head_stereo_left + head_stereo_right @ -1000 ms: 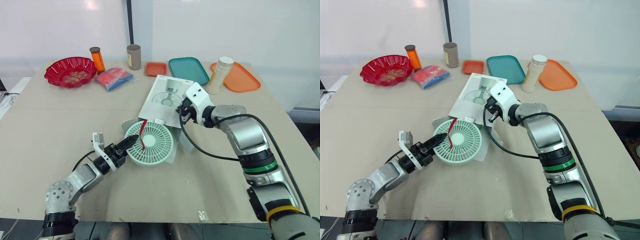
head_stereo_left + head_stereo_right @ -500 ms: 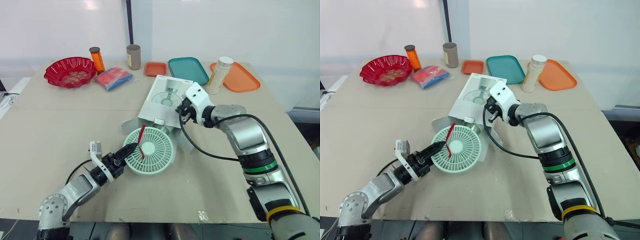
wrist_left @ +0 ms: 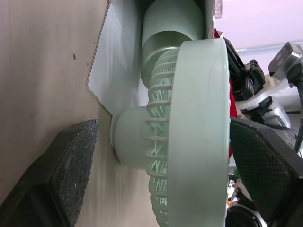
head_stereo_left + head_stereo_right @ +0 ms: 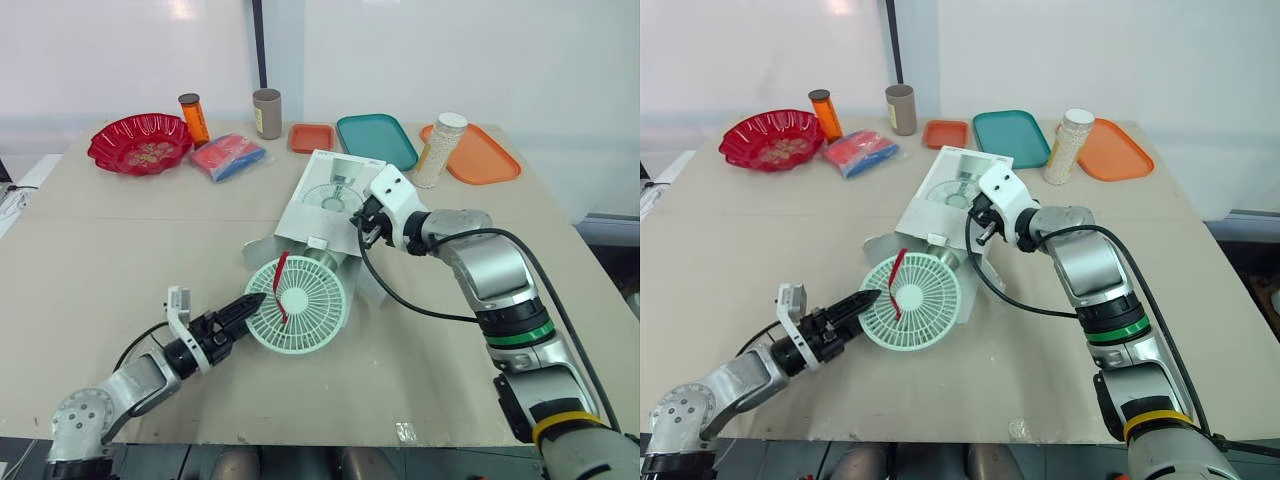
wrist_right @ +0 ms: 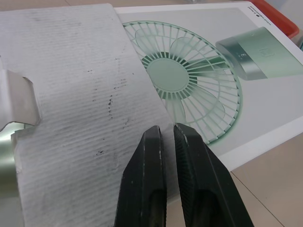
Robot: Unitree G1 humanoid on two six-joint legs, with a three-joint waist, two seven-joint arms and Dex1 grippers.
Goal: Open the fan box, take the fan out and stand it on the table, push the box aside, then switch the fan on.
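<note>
Left gripper (image 4: 256,299) is open around the fan's rim (fan lying at the box (image 4: 325,196) mouth); right gripper (image 4: 363,228), fingers nearly together, rests on the flap (image 5: 71,71).

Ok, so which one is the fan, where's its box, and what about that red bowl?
fan (image 4: 300,305), left eye view, middle of its round front grille.
fan box (image 4: 335,195), left eye view, printed top face.
red bowl (image 4: 108,140), left eye view, inner wall near its left rim.
</note>
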